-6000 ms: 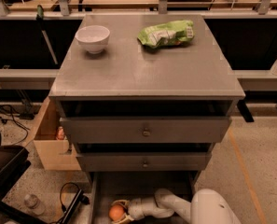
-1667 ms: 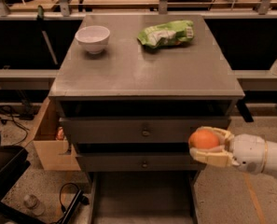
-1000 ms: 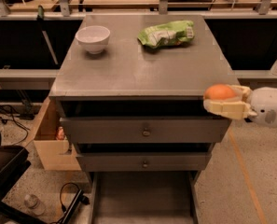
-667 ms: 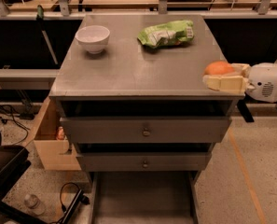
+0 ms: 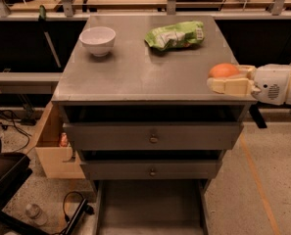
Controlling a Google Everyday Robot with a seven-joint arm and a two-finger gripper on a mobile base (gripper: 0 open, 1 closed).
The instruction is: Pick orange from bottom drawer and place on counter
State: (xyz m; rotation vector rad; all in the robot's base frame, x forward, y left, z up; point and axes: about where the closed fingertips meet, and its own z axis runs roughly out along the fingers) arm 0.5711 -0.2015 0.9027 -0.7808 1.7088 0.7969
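The orange [image 5: 224,70] is held in my gripper [image 5: 222,78], whose cream fingers [image 5: 229,86] close around it just over the right front part of the grey counter [image 5: 135,72]. My white arm [image 5: 278,84] reaches in from the right edge. The bottom drawer [image 5: 150,207] stands pulled out at the base of the cabinet, and its grey floor shows nothing in it.
A white bowl [image 5: 97,40] sits at the counter's back left. A green snack bag [image 5: 175,35] lies at the back middle. Two knobbed drawers [image 5: 152,137] are shut. A cardboard box [image 5: 54,148] stands left of the cabinet, and a plastic bottle [image 5: 36,213] and cables lie on the floor.
My gripper has lifted the orange out of the bottom drawer, raised it past the right side of the cabinet, and brought it leftward over the counter's right edge.
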